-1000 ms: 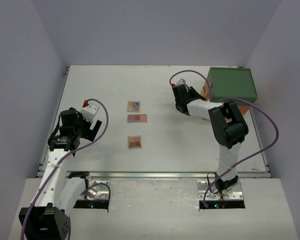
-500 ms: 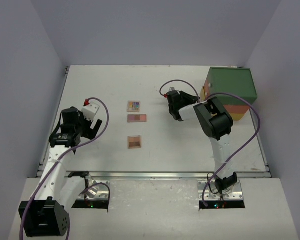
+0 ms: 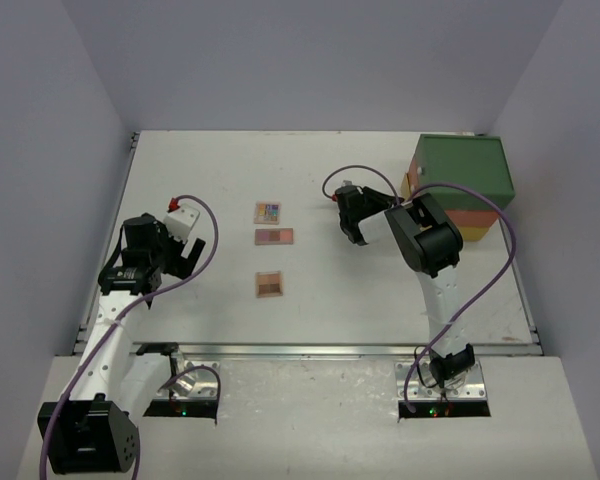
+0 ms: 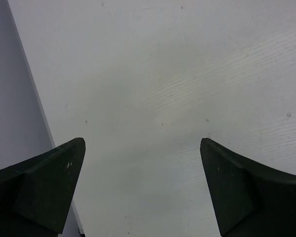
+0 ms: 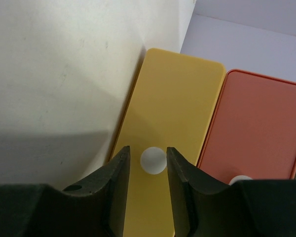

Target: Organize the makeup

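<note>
White counter [image 3: 330,300] is carrying green-topped drawer box [image 3: 460,170] far right; right gripper [image 5: 148,150] is straddling white knob [image 5: 153,160] of its yellow drawer [image 5: 172,98], pinch unclear, prob to open storage; left gripper [image 4: 142,140] is hanging spread; three flat square palettes [image 3: 274,236] are lying mid-counter

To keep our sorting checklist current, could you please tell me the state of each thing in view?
Left gripper, jaws wide open, nothing between them.
Yellow drawer, how far out cannot be told.
Right gripper, jaws narrow, straddling the yellow drawer's white knob; pinching it or not, unclear.
Multicoloured palette, flat on the table, not stowed.
Pink palette, likewise.
Brown palette, likewise.
</note>
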Robot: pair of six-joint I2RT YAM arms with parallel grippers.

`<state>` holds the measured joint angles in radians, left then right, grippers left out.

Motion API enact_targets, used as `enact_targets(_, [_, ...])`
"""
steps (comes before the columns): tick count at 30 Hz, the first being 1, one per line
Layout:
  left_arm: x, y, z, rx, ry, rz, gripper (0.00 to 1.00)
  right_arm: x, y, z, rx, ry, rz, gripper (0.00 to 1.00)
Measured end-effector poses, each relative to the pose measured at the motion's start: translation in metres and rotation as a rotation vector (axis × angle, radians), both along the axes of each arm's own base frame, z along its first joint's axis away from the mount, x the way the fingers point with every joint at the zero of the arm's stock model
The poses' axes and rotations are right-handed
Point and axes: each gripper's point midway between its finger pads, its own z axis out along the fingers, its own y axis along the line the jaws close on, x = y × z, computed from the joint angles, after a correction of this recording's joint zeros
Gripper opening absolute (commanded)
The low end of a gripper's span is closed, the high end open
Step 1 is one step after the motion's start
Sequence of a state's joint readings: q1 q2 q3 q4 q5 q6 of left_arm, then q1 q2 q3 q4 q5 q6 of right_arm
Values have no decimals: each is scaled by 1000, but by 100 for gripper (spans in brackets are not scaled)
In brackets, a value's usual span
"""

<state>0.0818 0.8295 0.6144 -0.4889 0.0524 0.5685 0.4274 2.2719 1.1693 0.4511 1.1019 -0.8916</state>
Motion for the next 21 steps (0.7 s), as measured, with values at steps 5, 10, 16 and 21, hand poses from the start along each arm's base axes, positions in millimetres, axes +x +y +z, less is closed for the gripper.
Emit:
enact_targets(5, [0,-3,0,-10,-1,-10,100,-5,-3,-5,-4,21,-8,38])
enact_targets(10, [-2,-5,2,-17,-7,-20,100,-5,-5,-6,0,17,-14,37])
enact_targets(16, [-3,-7,2,-26,-4,-30,100,-7,-6,-6,2,20,-13,36])
enact_targets(21, [-3,-8,1,-29,-1,-34,100,-10,-7,-4,4,21,-10,35])
